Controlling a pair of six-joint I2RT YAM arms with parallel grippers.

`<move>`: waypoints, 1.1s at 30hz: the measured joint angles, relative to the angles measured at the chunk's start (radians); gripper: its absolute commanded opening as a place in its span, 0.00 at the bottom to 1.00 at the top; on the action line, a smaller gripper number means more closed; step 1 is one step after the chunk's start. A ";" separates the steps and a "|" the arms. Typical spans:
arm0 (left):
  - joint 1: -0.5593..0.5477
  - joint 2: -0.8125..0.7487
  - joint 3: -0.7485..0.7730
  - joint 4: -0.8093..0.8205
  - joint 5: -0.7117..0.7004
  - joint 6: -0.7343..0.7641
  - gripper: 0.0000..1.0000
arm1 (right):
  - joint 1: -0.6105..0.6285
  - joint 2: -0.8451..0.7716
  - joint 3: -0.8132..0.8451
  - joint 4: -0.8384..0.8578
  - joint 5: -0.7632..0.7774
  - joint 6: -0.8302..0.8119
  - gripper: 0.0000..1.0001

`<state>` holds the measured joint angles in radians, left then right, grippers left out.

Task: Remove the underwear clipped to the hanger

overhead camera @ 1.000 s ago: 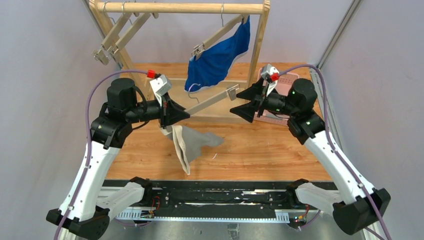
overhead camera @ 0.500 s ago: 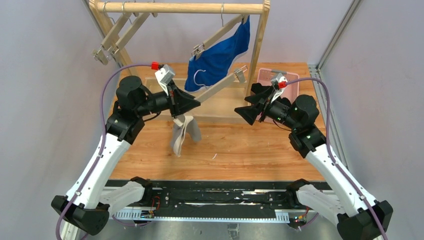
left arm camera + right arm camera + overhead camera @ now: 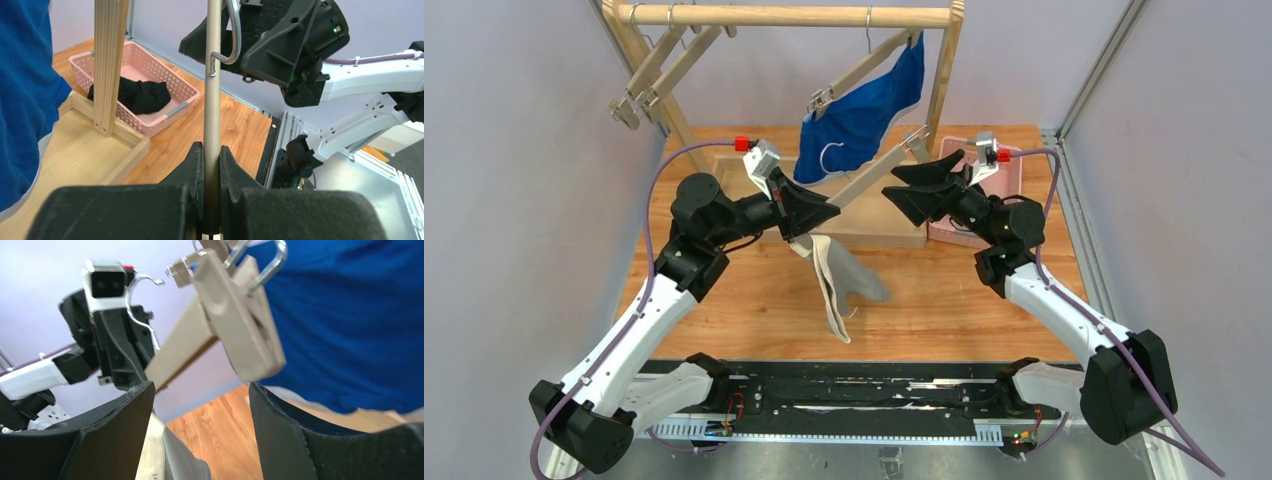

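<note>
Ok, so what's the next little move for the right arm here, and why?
Probably close the right gripper on the empty end clip of the hanger, which sits just beyond its open fingertips. The left gripper, shut on the bar, holds the end where the grey underwear dangles; a second grip would steady it.

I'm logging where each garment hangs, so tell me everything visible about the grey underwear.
The grey underwear is soft, pale grey-beige cloth, limp and folded lengthwise, dangling over the wooden table. Its top is caught at the lower end of the wooden hanger, right under the left gripper, which is shut on that hanger; the clip holding it is hidden. One corner flares sideways. Nothing else visibly touches it.
</note>
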<state>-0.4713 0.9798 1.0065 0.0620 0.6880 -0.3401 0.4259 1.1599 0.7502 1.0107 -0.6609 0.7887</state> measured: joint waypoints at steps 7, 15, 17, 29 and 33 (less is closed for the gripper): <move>-0.020 0.000 -0.058 0.138 -0.052 -0.082 0.00 | 0.002 0.082 0.001 0.298 0.008 0.146 0.70; -0.082 0.024 -0.064 0.246 -0.063 -0.118 0.00 | 0.013 0.148 0.018 0.399 0.015 0.216 0.70; -0.096 0.032 -0.064 0.258 -0.063 -0.119 0.00 | 0.016 0.156 0.029 0.409 0.016 0.224 0.70; -0.132 0.067 -0.069 0.311 -0.089 -0.125 0.00 | 0.040 0.160 0.082 0.431 0.006 0.274 0.01; -0.133 0.068 -0.070 0.332 -0.088 -0.129 0.15 | 0.043 0.154 0.094 0.423 0.000 0.282 0.01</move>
<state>-0.6044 1.0473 0.9367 0.3935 0.5999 -0.4686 0.4686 1.3140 0.8440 1.4338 -0.6609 1.0710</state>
